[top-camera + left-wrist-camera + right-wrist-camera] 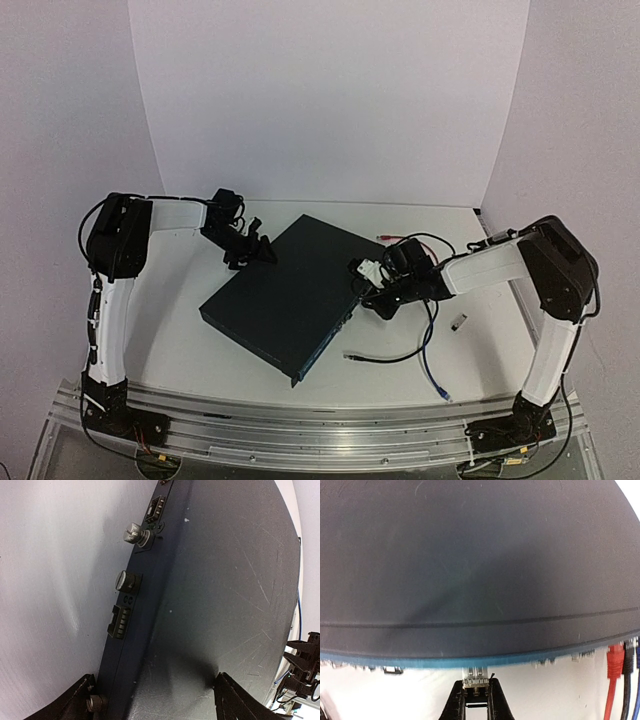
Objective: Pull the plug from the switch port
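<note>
The switch [285,300] is a flat dark navy box lying at an angle mid-table. A small silver plug [476,676] sticks out of its blue-edged socket face [470,661]. My right gripper [476,686] is shut on that plug, one black finger on each side, right up against the face. In the top view this gripper [366,280] sits at the switch's right long side. My left gripper [157,697] is open and straddles the switch's far left edge [125,645], one finger beside the rear face and the other on the top panel; from above it [255,252] shows near the middle of that edge.
A black cable [385,357] and a blue cable [432,375] lie loose on the table right of the switch, with a small silver part [458,322] and a red cable [385,236] nearby. Red cable [615,680] and dark cables hang at the right wrist view's right edge. Thumbscrews [134,531] stud the rear face.
</note>
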You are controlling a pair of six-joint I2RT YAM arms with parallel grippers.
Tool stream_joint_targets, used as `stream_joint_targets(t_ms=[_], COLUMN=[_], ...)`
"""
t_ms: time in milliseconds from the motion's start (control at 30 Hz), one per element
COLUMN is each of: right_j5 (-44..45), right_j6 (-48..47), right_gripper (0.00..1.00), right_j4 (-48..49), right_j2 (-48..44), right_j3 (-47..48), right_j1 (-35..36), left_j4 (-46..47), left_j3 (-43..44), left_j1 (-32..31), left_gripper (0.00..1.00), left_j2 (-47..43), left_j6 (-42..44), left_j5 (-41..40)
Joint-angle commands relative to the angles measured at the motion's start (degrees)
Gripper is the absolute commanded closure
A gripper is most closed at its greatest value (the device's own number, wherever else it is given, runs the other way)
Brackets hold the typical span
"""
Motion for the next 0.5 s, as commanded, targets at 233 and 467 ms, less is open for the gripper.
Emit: stream_joint_targets(t_ms=[233, 467], right_j5=[3.7, 9.1], right_j6=[3.5, 4.6], right_gripper=[1.00, 1.00], right_j4=[-6.2, -6.0], right_j2=[-7.8, -20.6], right_j3=[-6.1, -12.1], right_j1=[-0.3, -0.3], left_j4=[-2.0, -1.1], left_j3=[-2.3, -2.4], left_j1=[-1.1, -1.1], left_gripper=[0.20, 0.20], left_j2=[5.8, 5.3], left_j6=[1.3, 1.1], left_j5=[-8.7, -7.7])
